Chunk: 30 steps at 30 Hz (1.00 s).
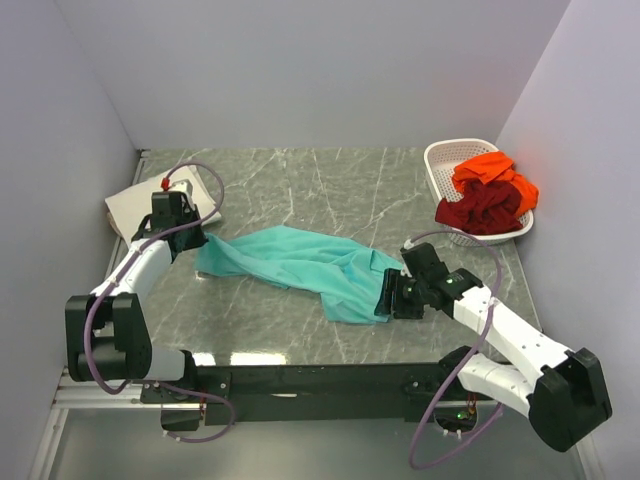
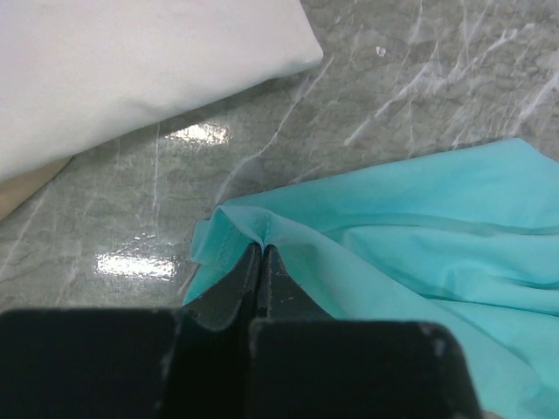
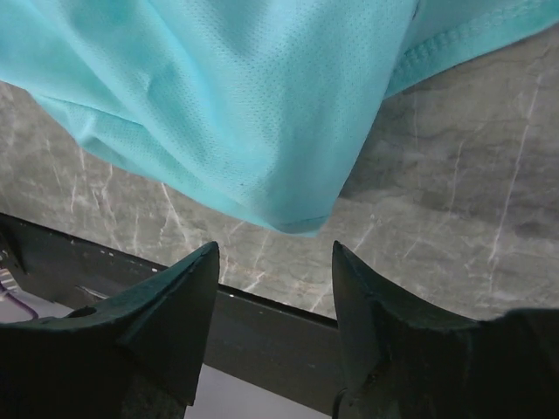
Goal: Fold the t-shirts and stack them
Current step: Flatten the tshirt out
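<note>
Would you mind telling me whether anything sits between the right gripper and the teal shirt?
Nothing visible does. The right gripper, its jaws open, faces a corner of the teal shirt, with only the marble table showing in the gap between them.

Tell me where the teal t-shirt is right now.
In the top view the teal t-shirt lies crumpled across the middle of the table, its left end pinched by the left tool, its right end just beyond the open right tool.
</note>
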Available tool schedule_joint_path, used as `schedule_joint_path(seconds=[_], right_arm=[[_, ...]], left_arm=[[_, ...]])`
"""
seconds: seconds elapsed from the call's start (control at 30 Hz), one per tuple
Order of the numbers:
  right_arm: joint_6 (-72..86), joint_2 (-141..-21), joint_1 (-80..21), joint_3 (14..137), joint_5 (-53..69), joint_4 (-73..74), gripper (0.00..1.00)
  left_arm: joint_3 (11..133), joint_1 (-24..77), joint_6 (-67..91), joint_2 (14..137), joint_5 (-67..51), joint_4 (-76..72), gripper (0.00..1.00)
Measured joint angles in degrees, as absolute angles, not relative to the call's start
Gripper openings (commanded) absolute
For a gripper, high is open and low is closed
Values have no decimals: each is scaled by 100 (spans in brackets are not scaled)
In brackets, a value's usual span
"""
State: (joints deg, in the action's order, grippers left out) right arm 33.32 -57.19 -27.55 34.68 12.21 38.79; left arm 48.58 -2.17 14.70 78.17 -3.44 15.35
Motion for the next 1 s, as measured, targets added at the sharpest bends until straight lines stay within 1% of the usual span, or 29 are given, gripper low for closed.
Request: schedule_joint_path(seconds=[0.23, 0.4, 0.47, 0.5, 0.53, 0.57, 0.6, 0.63, 0.7, 0.73, 0.8, 0.83, 0.87, 1.0], right_arm=[[3430, -5815, -2823, 3168, 1406, 3522, 64], [3426, -6272, -2838, 3118, 1518, 3201, 64], [3426, -6464, -2838, 3118, 1531, 3072, 63], [3422, -6556, -2838, 3118, 1527, 3004, 61], [3413, -6646, -2838, 3124, 1525, 2945, 59], [3398, -6740, -2840, 3144, 1518, 2910, 49], [3371, -6818, -2840, 3177, 1514, 2891, 44], [3367, -6871, -2842, 3208, 1514, 2869, 36], [3354, -6884, -2849, 3277, 1529, 2867, 29], [3336, -6866, -2856, 3328, 1542, 2873, 22], [3306, -6823, -2875, 3454, 1584, 2943, 14], [3269, -6766, -2877, 3529, 1612, 3022, 3], [3238, -6709, -2884, 3579, 1632, 3103, 0], [3142, -6302, -2917, 3780, 2021, 3649, 0]], left_arm=[[4858, -217, 1470, 7859, -366, 1533, 1], [4858, -217, 1470, 7859, -366, 1531, 1], [4858, -217, 1470, 7859, -364, 1531, 1], [4858, -217, 1468, 7859, -364, 1531, 1], [4858, -217, 1470, 7859, -364, 1531, 1], [4858, -217, 1468, 7859, -364, 1529, 0], [4858, -217, 1470, 7859, -364, 1531, 1], [4858, -217, 1470, 7859, -364, 1531, 0], [4858, -217, 1468, 7859, -362, 1531, 0], [4858, -217, 1468, 7859, -362, 1531, 1], [4858, -217, 1468, 7859, -362, 1531, 0], [4858, -217, 1468, 7859, -360, 1531, 0], [4858, -217, 1468, 7859, -360, 1533, 0], [4858, -217, 1468, 7859, -357, 1533, 1]])
